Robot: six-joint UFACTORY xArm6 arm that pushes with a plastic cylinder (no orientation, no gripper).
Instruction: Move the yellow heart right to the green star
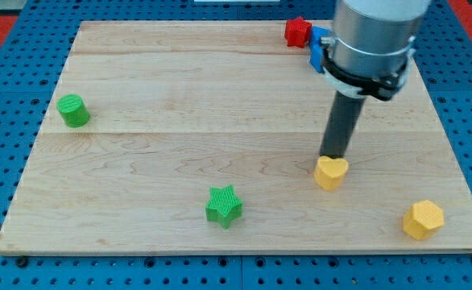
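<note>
The yellow heart (331, 172) lies on the wooden board at the view's lower right of centre. My tip (333, 156) stands right at the heart's top edge, touching or nearly touching it. The green star (223, 206) lies to the heart's left and a little lower, near the board's bottom edge, well apart from the heart.
A yellow hexagon (423, 219) sits at the board's lower right corner. A green cylinder (73, 110) stands at the left edge. A red block (297, 31) and a blue block (318, 45), partly hidden by the arm, lie at the top. The board (180, 97) rests on a blue pegboard.
</note>
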